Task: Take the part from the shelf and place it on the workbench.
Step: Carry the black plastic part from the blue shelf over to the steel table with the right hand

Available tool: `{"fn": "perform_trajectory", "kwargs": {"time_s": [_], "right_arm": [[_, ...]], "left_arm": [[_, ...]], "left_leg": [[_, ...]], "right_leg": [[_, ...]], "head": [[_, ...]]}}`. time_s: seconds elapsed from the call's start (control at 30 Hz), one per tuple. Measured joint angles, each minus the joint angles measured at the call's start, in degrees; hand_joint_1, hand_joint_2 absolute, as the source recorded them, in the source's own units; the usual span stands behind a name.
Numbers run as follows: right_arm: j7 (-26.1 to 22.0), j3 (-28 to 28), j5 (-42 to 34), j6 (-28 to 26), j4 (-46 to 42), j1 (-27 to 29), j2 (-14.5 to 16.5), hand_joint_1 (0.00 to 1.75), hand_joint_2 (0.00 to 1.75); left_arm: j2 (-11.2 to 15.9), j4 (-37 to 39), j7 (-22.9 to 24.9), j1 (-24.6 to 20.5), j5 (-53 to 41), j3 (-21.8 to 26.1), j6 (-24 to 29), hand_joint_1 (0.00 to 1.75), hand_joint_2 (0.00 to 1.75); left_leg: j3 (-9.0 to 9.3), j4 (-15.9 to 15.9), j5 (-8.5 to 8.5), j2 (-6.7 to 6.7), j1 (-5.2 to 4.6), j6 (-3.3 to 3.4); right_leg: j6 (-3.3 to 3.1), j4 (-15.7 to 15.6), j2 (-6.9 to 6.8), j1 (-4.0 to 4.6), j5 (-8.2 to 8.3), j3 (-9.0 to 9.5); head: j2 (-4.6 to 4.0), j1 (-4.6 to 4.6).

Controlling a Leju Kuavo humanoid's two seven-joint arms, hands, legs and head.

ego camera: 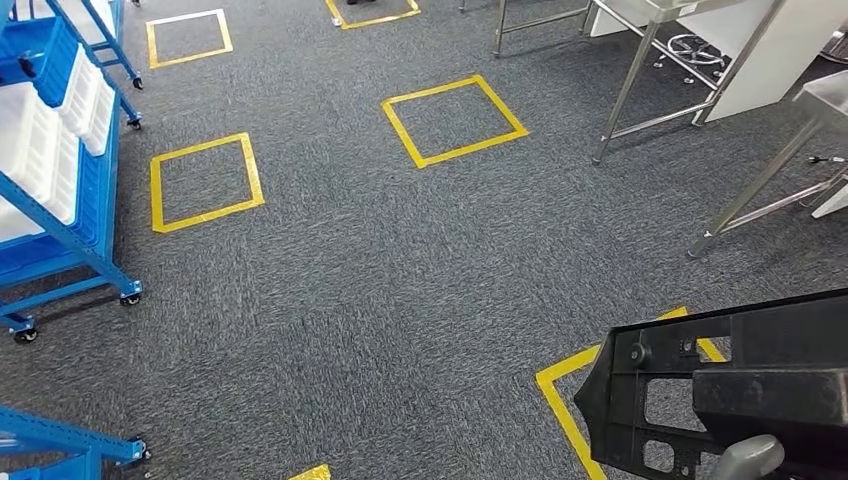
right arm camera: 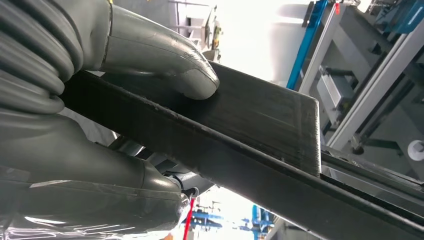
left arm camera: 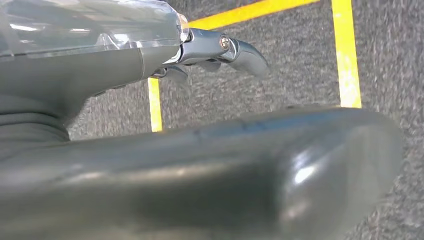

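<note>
I see my R hand (right arm camera: 75,100) grasping the black plastic part (ego camera: 740,395), lower right of frame. L hand (left arm camera: 150,100) hangs released over the grey carpet (ego camera: 380,300).

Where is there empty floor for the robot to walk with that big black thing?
Bare carpet runs wide between the blue shelf cart and the steel table legs. It's crowded along both sides. The right hand holds the black part.

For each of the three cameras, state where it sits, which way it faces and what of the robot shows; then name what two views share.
Head view: high on the body, facing forward and down at carpet, blue shelf and steel workbench; right hand under the black part.
Left wrist view: behind the left hand, facing the floor.
Right wrist view: behind the right hand, thumb pressing the part.
Shared: head and right wrist views show the part.
</note>
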Motion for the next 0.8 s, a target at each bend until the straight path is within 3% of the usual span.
{"fn": "perform_trajectory", "kwargs": {"time_s": [0.03,0.1,0.17,0.2,0.23,0.27,0.3,0.37,0.4,0.47,0.5,0.57,0.63,0.7,0.73,0.8], "right_arm": [[-0.01,0.05,0.05,0.0,0.01,0.0,-0.07,1.75,1.75],[-0.01,0.14,0.16,0.0,0.07,-0.05,-0.3,1.75,1.75],[0.0,0.18,0.21,0.0,0.21,-0.1,-0.54,1.75,1.75],[0.01,0.19,0.21,0.0,0.28,-0.08,-0.65,1.75,1.75],[0.01,0.19,0.2,0.0,0.33,-0.06,-0.74,1.75,1.75],[0.01,0.19,0.17,0.01,0.36,-0.05,-0.84,1.75,1.75],[0.01,0.19,0.13,0.02,0.37,-0.05,-0.92,1.75,1.75],[0.02,0.22,-0.02,0.1,0.43,-0.07,-1.08,1.75,1.75],[0.04,0.24,-0.11,0.23,0.45,-0.05,-1.14,1.75,1.75],[0.08,0.27,-0.25,0.67,0.48,0.05,-1.19,1.75,1.75],[0.08,0.27,-0.28,0.89,0.48,0.1,-1.2,1.75,1.75],[0.08,0.29,-0.28,1.2,0.5,0.16,-1.2,1.75,1.75],[0.09,0.31,-0.27,1.42,0.54,0.16,-1.2,1.75,1.75],[0.09,0.32,-0.22,1.69,0.64,0.17,-1.2,1.75,1.75],[0.09,0.32,-0.17,1.84,0.7,0.19,-1.2,1.75,1.75],[0.09,0.32,-0.03,2.15,0.79,0.25,-1.2,1.75,1.75]], "left_arm": [[-0.05,0.01,0.0,-0.05,0.02,0.01,0.0,0.0,0.0],[-0.09,0.02,0.04,0.03,0.05,0.09,-0.01,0.0,0.0],[-0.09,0.04,0.14,0.27,0.1,0.21,-0.02,0.0,0.0],[-0.11,0.06,0.22,0.32,0.11,0.25,-0.02,0.0,0.0],[-0.17,0.1,0.29,0.3,0.12,0.27,-0.01,0.0,0.0],[-0.26,0.16,0.36,0.24,0.12,0.27,-0.01,0.0,0.0],[-0.34,0.22,0.44,0.18,0.12,0.28,0.01,0.0,0.0],[-0.4,0.31,0.56,0.11,0.12,0.3,0.07,0.0,0.0],[-0.39,0.32,0.61,0.08,0.12,0.31,0.11,0.0,0.0],[-0.4,0.33,0.69,-0.09,0.12,0.32,0.16,0.0,0.0],[-0.42,0.34,0.72,-0.21,0.12,0.33,0.16,0.0,0.0],[-0.44,0.36,0.74,-0.32,0.12,0.34,0.17,0.0,0.0],[-0.46,0.37,0.75,-0.17,0.11,0.34,0.21,0.0,0.0],[-0.48,0.38,0.77,0.08,0.1,0.34,0.29,0.0,0.0],[-0.48,0.38,0.76,0.15,0.1,0.34,0.33,0.0,0.0],[-0.46,0.38,0.63,0.16,0.1,0.36,0.37,0.0,0.0]], "left_leg": [[0.17,-0.58,0.42,0.79,0.15,0.29],[0.2,-1.26,0.92,2.59,0.23,0.64],[-0.04,-1.25,0.93,4.59,0.21,0.69],[-0.12,-1.21,0.88,5.56,0.25,0.62],[-0.14,-1.14,0.79,6.47,0.31,0.48],[-0.12,-0.98,0.63,7.3,0.41,0.23],[-0.05,-0.69,0.38,8.01,0.48,-0.1],[-0.05,0.27,-0.43,9.2,0.31,-0.95],[0.06,0.61,-0.78,9.77,0.18,-1.35],[0.56,0.82,-1.21,10.97,0.26,-2.01],[0.7,1.11,-1.62,10.53,0.43,-2.37],[-0.46,4.29,-4.14,7.52,0.75,-2.92],[-3.92,11.86,-8.29,4.37,0.84,-3.04],[-7.05,18.11,-10.14,3.6,0.8,-2.84],[-7.31,18.28,-9.31,3.49,0.76,-2.59],[-4.89,12.23,-4.99,2.45,0.59,-1.74]], "right_leg": [[0.21,0.99,-1.52,0.14,-0.85,-0.54],[0.6,6.5,-5.33,0.21,-4.6,-3.13],[1.14,13.63,-6.58,-0.09,-8.02,-6.36],[1.43,15.14,-6.77,-0.31,-8.22,-6.9],[1.72,14.41,-7.06,-0.54,-7.34,-6.25],[2.0,11.45,-7.65,-0.76,-5.66,-4.42],[2.21,7.41,-9.07,-0.92,-3.95,-1.96],[1.84,1.38,-11.84,-0.85,-2.24,1.53],[1.4,0.34,-12.49,-0.74,-2.24,2.09],[0.35,0.31,-11.13,-0.57,-2.36,1.94],[-0.06,0.26,-10.42,-0.59,-2.26,1.86],[-0.78,0.14,-8.99,-0.69,-1.92,1.64],[-1.23,0.17,-7.49,-0.59,-1.67,1.25],[-1.45,0.21,-5.67,-0.3,-1.53,1.05],[-1.49,0.23,-4.73,-0.15,-1.5,1.07],[-1.48,0.24,-2.98,0.05,-1.46,1.28]], "head": [[0.0,0.06],[0.0,0.2],[0.0,0.26],[0.0,0.26],[0.0,0.26],[0.0,0.27],[0.0,0.29],[0.0,0.26],[0.0,0.17],[0.0,-0.07],[0.0,-0.1],[0.0,-0.18],[0.0,-0.24],[-0.01,-0.24],[-0.01,-0.24],[-0.01,-0.23]]}}
